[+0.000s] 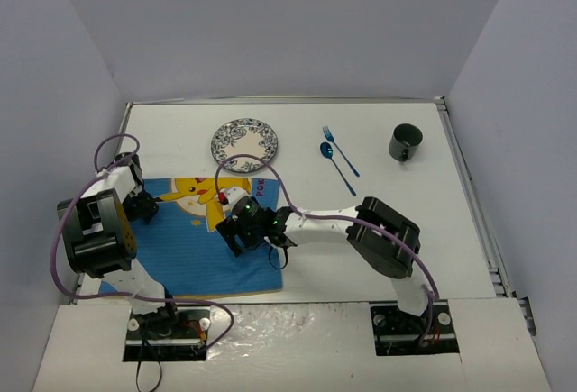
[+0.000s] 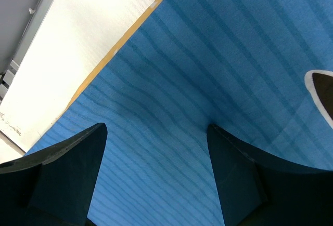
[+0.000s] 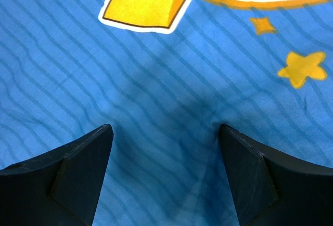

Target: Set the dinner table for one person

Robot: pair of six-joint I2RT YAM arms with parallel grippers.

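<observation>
The white dinner table (image 1: 451, 194) carries a blue placemat (image 1: 198, 261) with a yellow cartoon figure at the near left. My left gripper (image 1: 142, 207) stands open at the mat's left end. In the left wrist view its gripper (image 2: 156, 127) has both tips down on the striped cloth (image 2: 208, 54), with bare table (image 2: 78, 28) beyond the orange hem. My right gripper (image 1: 232, 232) is open over the mat's right part. In the right wrist view that gripper (image 3: 164, 127) rests its tips on the cloth (image 3: 78, 80), which puckers at the right fingertip. Neither gripper holds anything.
A patterned plate (image 1: 244, 144) lies just behind the mat. A blue fork (image 1: 340, 150) and blue spoon (image 1: 335, 165) lie side by side at the back centre. A dark mug (image 1: 405, 142) stands at the back right. White walls enclose the table.
</observation>
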